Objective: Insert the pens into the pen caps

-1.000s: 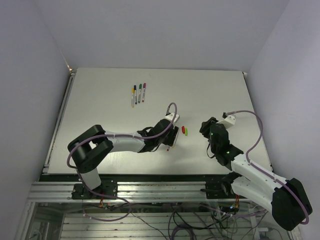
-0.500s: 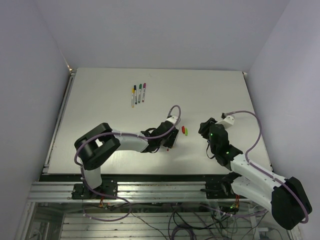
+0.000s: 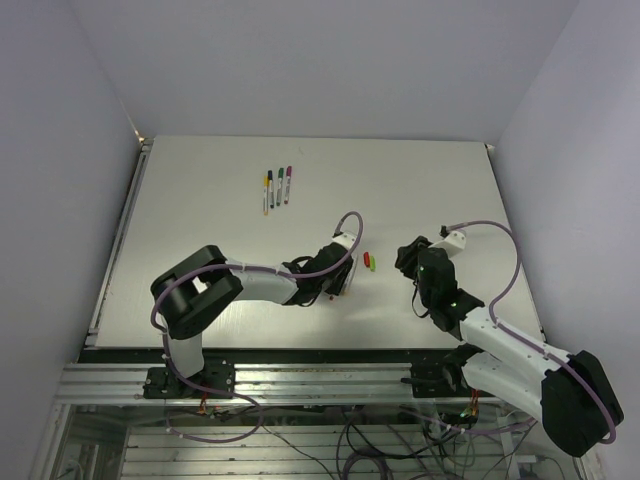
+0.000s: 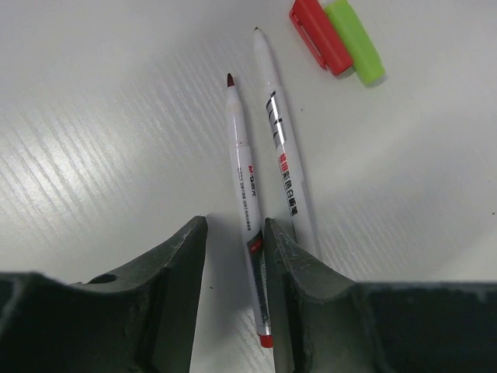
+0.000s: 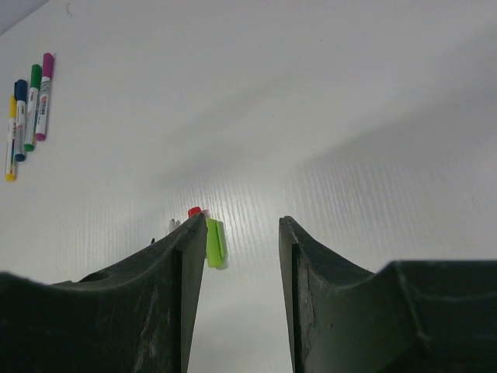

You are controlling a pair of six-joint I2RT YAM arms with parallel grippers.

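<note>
Just over the surface (image 4: 93,116), left claw (image 4: 233,233) stands open, and right claw (image 5: 241,233) stands open higher up; closing on the red-tipped pen (image 4: 242,179), the left could drag the neighbour pen (image 4: 281,148) askew

Lighting is bright, even and diffuse in all 3 views, coming from above, with no burnt-out glare on the white table (image 3: 200,200). The overhead view is sharp, its walls grading to grey-violet. Left wrist view: faint soft shadows beside the 2 pens (image 4: 247,233), streaked sheen on the surface, fingers (image 4: 175,311) dark and out of focus. Right wrist view: 1 broad soft shadow band crosses the table diagonally, and the fingers are likewise blurred.
</note>
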